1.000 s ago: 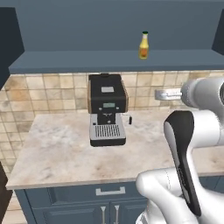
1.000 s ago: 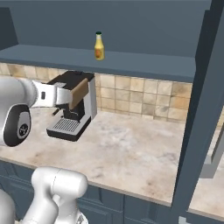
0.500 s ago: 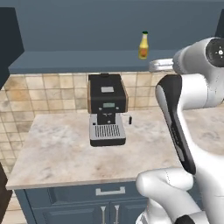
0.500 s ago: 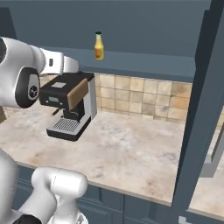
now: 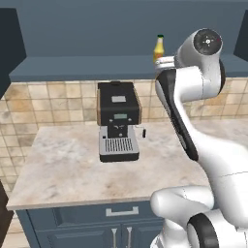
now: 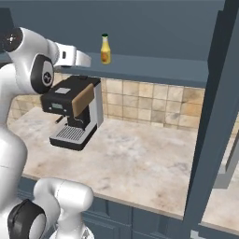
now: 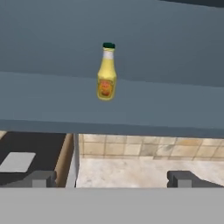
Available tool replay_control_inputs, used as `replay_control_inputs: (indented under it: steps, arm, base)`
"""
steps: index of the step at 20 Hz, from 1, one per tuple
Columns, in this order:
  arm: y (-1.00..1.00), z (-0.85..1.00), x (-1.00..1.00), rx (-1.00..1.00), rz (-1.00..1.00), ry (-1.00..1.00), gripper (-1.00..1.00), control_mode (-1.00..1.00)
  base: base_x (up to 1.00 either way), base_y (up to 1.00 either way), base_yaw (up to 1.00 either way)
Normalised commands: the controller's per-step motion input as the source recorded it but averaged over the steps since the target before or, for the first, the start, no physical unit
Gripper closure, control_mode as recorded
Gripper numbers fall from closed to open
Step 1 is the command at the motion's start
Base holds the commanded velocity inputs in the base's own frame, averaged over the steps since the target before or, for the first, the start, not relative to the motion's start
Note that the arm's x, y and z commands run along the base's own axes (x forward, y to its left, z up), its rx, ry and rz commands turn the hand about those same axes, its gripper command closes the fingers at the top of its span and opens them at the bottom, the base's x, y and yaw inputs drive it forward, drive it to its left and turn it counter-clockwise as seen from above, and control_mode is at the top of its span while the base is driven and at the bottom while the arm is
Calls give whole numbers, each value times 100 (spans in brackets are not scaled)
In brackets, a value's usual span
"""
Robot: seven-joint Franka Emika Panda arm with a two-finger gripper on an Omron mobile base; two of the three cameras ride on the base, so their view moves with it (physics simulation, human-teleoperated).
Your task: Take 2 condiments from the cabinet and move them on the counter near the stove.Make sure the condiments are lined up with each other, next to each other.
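The yellow-orange bottle (image 6: pixel 105 49) stands upright on the cabinet (image 6: pixel 154 70) shelf at about eleven o'clock; the arm's wrist reaches toward it from nine o'clock, fingers seemingly hidden; a coffee machine (image 6: pixel 74 112) sits on the counter (image 6: pixel 140 158) below.

My own arm is covering the lower part of the bottle (image 5: pixel 158 47) in the left base view. The coffee machine (image 7: pixel 35 159) is running off the hand view's left edge.
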Motion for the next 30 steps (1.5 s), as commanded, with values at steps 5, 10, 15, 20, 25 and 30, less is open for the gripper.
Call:
replay_control_inputs:
  steps: [5,10,15,20,25,30]
  arm:
    - [0,0,47,0,-7,5,-100,-100]
    - [0,-10,38,0,-6,-3,-100,-100]
    - [0,-18,28,0,-2,-10,-100,-100]
    - [0,-5,23,0,0,-4,-100,-100]
    - [0,5,30,3,0,0,-100,-100]
    - [-1,6,27,1,0,0,-100,-100]
  base:
    - [0,0,0]
    - [0,0,0]
    - [0,0,0]
    - [0,0,0]
    - [0,0,0]
    - [0,0,0]
